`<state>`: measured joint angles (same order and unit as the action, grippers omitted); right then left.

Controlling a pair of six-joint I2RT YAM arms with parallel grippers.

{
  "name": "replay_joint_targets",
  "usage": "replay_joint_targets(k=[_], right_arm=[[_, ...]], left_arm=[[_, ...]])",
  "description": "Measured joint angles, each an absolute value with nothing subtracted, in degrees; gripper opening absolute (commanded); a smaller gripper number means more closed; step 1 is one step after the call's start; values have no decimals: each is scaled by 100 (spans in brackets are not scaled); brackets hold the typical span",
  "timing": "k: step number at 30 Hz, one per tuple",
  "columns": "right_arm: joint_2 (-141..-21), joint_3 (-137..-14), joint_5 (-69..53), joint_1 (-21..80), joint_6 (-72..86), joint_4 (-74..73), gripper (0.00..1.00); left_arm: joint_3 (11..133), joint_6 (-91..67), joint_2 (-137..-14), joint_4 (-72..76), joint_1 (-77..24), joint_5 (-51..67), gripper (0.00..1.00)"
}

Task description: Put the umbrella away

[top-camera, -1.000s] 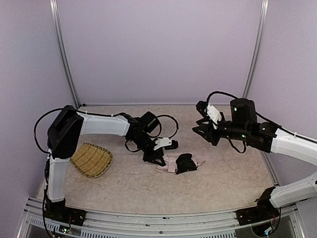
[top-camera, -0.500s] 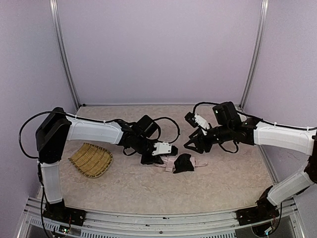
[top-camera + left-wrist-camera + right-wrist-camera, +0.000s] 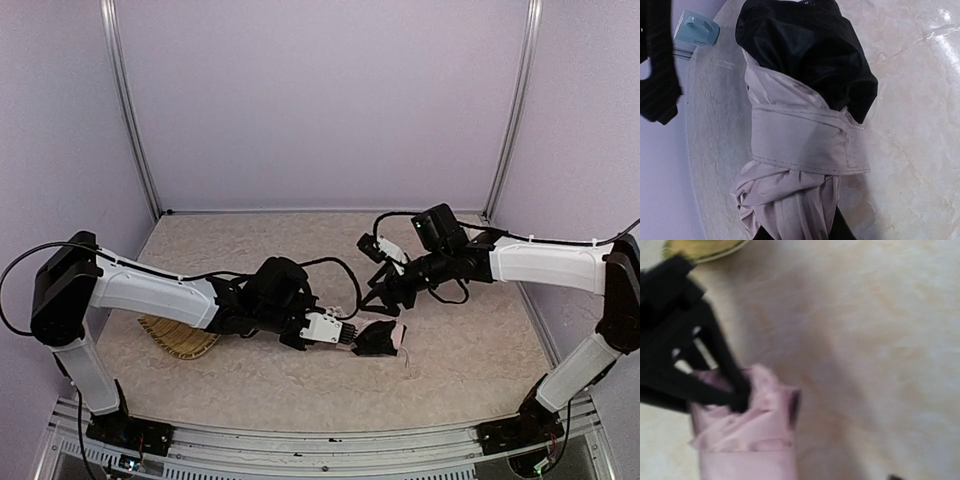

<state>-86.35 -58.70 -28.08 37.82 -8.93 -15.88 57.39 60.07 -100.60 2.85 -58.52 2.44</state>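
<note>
Beige tabletop [image 3: 470, 360]: left gripper [image 3: 350, 335] clamps the limp, light umbrella [image 3: 378, 342] by its bunched pink end; right gripper [image 3: 383, 295] hovers, jaws spread. Firmer hold likely at the strap [image 3: 805, 142].

The right wrist view is motion-blurred: the black left pincer [image 3: 739, 399] and the pale pink fabric umbrella [image 3: 745, 440] smear softly. The left wrist view is sharp, with glare streaks on the beige marbled surface [image 3: 935, 40] beyond that pincer and bowed edges. Overhead, the light is soft and even, with faint shadows.
</note>
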Motion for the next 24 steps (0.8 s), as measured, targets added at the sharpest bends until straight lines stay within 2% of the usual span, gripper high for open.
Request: replay_joint_targets(k=[1,4,8,12,17,24], right_arm=[[-8724,-5885,-2930,3782,-904,-1594,92],[-9115,-5990,-3236,3787,-1022,-1658,90],[-9161,-5994,-2954,3785,-972,-1732,93],[-8602,-5948,-2276,3599,-764,-1570,93],[-7568,-5524,-1538,3739,-921,-963,90],[-6836,-3518,-473,5452,-2912,462,99]], left_arm=[[5778,6007,-10064,261,-5841,248,0],[6038,5817,-10143,-32,-5776,309,0],[7546,5046,-10949,-1343,-5391,1160,0],[8764,4060,-11723,-2460,-4733,2582,0],[8851,3020,-12162,-3356,-4204,3839,0],[8851,2134,-12715,-3870,-4257,5199,0]])
